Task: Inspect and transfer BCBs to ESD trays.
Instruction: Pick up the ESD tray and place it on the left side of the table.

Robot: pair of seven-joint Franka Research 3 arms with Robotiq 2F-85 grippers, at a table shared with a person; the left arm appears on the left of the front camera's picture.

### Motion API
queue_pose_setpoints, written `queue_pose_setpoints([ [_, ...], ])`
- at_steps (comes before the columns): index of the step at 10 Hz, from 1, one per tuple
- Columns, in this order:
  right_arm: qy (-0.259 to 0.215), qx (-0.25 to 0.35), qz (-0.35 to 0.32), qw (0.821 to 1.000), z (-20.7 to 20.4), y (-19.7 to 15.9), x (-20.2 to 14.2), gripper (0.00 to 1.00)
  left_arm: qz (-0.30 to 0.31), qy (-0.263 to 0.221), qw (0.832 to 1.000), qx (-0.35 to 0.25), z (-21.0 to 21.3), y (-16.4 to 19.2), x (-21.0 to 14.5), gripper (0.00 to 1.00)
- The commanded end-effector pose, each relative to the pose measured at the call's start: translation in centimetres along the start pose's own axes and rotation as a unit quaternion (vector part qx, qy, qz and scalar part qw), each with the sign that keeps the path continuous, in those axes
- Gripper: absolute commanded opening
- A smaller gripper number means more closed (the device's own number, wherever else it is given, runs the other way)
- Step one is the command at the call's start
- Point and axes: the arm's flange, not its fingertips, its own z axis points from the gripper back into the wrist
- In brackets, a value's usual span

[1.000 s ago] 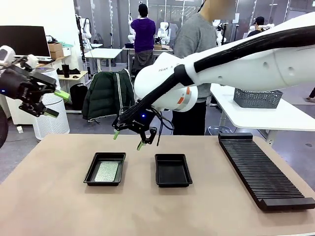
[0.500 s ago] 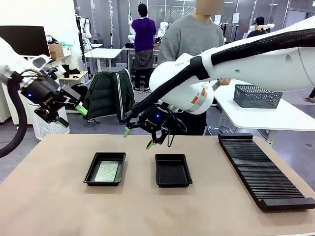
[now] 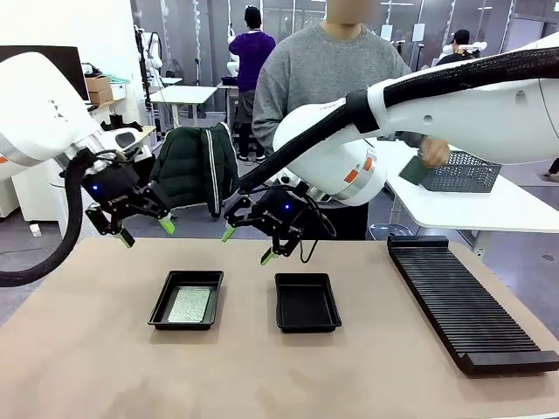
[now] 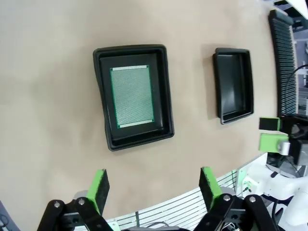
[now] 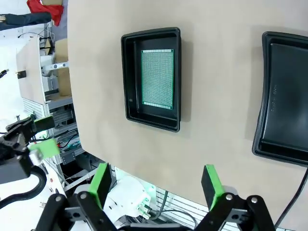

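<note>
BCB [image 3: 189,305] flat; long axis parallels tray [image 3: 159,305]

My left tool [image 3: 146,231] and right tool [image 3: 247,244] hang with jaws spread above the far edge of the bench [image 3: 87,358], apart from each other, with open air under both. A board [image 3: 189,304] takes up the floor of the left tray [image 3: 158,312]. The right tray [image 3: 307,328] is bare inside and open from above. A strip of bare bench runs between the trays, and the near half is bare too. The long slotted rack [image 3: 463,301] walls off the right side. A person [image 3: 336,78] stands close behind my right tool.
</note>
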Motion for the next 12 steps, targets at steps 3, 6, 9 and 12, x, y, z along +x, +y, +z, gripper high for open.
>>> queue_pose_setpoints([
  [3,-0.004,0.022,0.009,1.000,0.2,-0.9,-0.5,1.00,-0.002,0.005,0.997,0.083,-3.1,-0.8,0.2,1.00],
  [6,-0.003,0.027,0.007,1.000,-0.1,-0.7,-0.6,1.00,-0.006,0.009,0.994,0.111,-5.9,-1.2,0.5,1.00],
  [9,-0.006,0.028,0.005,1.000,-0.1,-0.6,-0.7,1.00,0.003,0.010,0.992,0.127,-7.8,-1.0,0.5,1.00],
  [12,-0.002,0.029,0.003,1.000,-0.4,-0.8,-0.6,1.00,0.002,0.003,0.991,0.137,-10.1,-0.4,0.7,1.00],
])
